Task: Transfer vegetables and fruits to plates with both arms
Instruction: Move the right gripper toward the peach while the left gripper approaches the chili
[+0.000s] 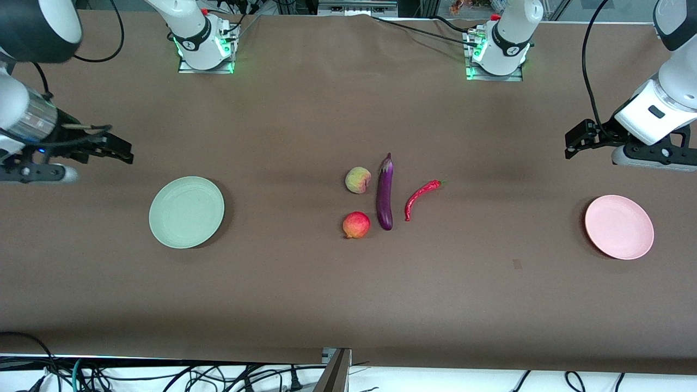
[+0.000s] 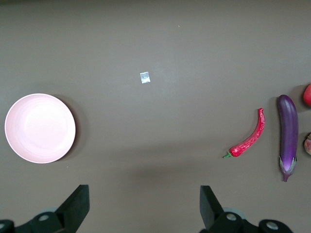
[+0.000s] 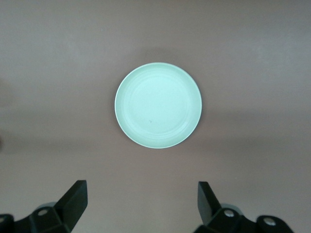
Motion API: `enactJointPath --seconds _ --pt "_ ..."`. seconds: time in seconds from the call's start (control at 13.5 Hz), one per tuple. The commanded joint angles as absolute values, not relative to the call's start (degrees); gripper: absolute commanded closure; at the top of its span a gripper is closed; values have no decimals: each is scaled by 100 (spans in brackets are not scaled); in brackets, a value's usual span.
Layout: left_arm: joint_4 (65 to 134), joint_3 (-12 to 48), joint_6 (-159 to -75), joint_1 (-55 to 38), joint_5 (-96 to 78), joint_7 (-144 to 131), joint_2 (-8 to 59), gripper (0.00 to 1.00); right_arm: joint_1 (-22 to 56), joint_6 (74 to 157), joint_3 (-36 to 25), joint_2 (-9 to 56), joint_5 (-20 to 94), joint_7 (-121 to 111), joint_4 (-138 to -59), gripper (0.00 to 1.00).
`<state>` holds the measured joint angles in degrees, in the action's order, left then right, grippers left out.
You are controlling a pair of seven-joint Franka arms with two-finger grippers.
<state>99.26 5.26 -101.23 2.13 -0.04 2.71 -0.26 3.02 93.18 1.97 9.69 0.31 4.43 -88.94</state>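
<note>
In the middle of the brown table lie a purple eggplant (image 1: 385, 191) (image 2: 287, 134), a curved red chili pepper (image 1: 420, 197) (image 2: 250, 137), a pale yellow-pink peach (image 1: 358, 180) (image 2: 308, 144) and a bright red fruit (image 1: 356, 225) (image 2: 307, 94). The pale green plate (image 1: 187, 212) (image 3: 158, 105) sits toward the right arm's end, the pink plate (image 1: 619, 226) (image 2: 40, 127) toward the left arm's end. Both plates hold nothing. My left gripper (image 1: 572, 142) (image 2: 144, 200) hangs open, up in the air by the pink plate. My right gripper (image 1: 121, 152) (image 3: 142, 196) hangs open near the green plate.
A small pale scrap (image 2: 145, 77) (image 1: 517, 264) lies on the cloth between the chili and the pink plate. Both arm bases (image 1: 204, 46) (image 1: 498, 51) stand along the table's edge farthest from the front camera. Cables (image 1: 163, 375) hang below the nearest edge.
</note>
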Motion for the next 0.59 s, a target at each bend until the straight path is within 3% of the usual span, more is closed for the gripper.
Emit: enactJointPath --seconds 0.0,0.52 --pt "9721 519 -9967 211 -79 413 70 0 421 9202 237 1404 -18 413 -8833 0" --pt "9729 756 -9528 44 -88 431 991 0 1642 9938 255 1914 464 1853 -8798 0"
